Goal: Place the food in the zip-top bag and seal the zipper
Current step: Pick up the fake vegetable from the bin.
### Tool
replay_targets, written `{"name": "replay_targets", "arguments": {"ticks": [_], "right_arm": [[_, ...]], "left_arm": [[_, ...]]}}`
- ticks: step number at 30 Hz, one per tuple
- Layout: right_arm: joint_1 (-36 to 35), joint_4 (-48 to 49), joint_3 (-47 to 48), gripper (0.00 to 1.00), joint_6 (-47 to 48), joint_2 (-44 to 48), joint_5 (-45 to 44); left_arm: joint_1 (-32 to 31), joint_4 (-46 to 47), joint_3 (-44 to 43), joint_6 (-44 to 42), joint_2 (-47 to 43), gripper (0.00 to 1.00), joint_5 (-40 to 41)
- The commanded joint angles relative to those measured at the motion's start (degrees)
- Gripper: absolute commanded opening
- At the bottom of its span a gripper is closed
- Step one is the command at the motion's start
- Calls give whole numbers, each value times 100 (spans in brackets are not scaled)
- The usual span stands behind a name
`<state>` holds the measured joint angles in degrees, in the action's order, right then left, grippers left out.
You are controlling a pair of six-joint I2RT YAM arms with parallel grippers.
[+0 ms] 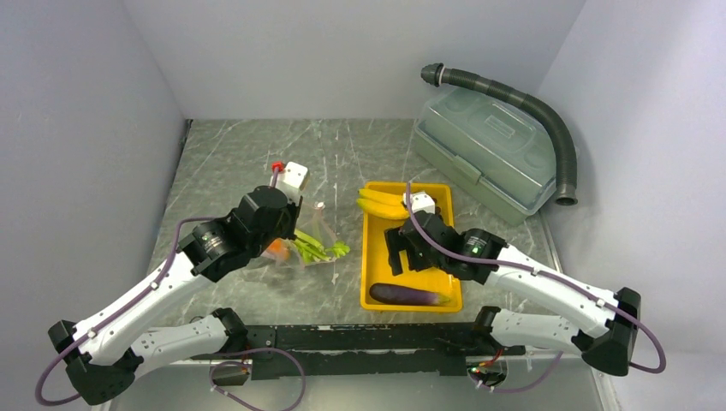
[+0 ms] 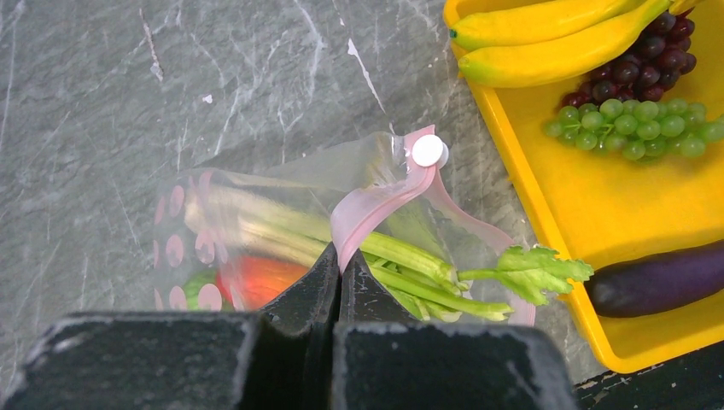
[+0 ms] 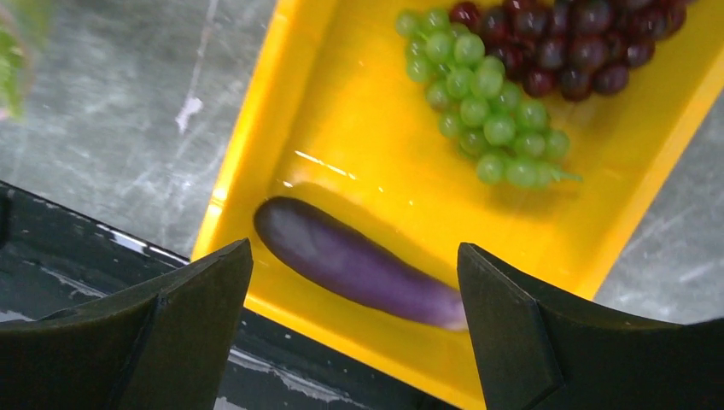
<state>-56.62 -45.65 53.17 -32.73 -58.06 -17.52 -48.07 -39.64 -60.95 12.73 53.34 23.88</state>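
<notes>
The clear zip-top bag (image 2: pixel 282 196) lies left of the yellow tray (image 1: pixel 374 248). My left gripper (image 2: pixel 340 256) is shut on the pink zipper strip (image 2: pixel 376 205) at its mouth, holding it lifted. Inside the bag lie green leafy stalks (image 2: pixel 427 269) and a red pepper (image 2: pixel 260 278); the stalk leaves poke out of the mouth. On the tray are bananas (image 1: pixel 383 204), green grapes (image 3: pixel 478 94), dark red grapes (image 3: pixel 555 43) and a purple eggplant (image 3: pixel 359 260). My right gripper (image 3: pixel 354 282) hangs open above the middle of the tray, behind the eggplant, not touching it.
A translucent grey-green lidded box (image 1: pixel 484 150) stands at the back right with a dark corrugated hose (image 1: pixel 535 107) curving over it. A black rail (image 1: pixel 360 338) runs along the table's near edge, just below the tray.
</notes>
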Motion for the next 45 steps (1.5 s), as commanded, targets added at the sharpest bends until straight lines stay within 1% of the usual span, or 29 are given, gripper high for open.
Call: {"name": "replay_targets", "arguments": {"ticks": [1, 7, 11, 17, 22, 29, 37, 41, 43, 45], "right_arm": [[54, -678, -108, 91, -512, -159, -12], [66, -526, -464, 84, -690, -476, 259], [63, -256, -614, 78, -624, -653, 472], [63, 81, -790, 71, -470, -1076, 864], [64, 206, -869, 72, -319, -1242, 1144], [64, 397, -913, 79, -224, -1593, 1219], [63, 672, -901, 81, -56, -2097, 1243], [64, 746, -859, 77, -49, -2238, 1129], [64, 759, -825, 72, -56, -2280, 1044], [64, 775, -767, 65, -66, -2301, 970]], "left_arm": [[15, 342, 17, -111, -105, 0, 96], [10, 334, 17, -108, -100, 0, 81], [12, 334, 13, -98, -100, 0, 86], [12, 327, 14, -107, -122, 0, 93], [11, 329, 13, -109, -127, 0, 79], [13, 317, 4, -108, -113, 0, 81], [9, 316, 9, -114, -119, 0, 90], [15, 315, 4, -119, -118, 0, 104], [11, 316, 13, -113, -122, 0, 106], [9, 318, 13, -119, -118, 0, 100]]}}
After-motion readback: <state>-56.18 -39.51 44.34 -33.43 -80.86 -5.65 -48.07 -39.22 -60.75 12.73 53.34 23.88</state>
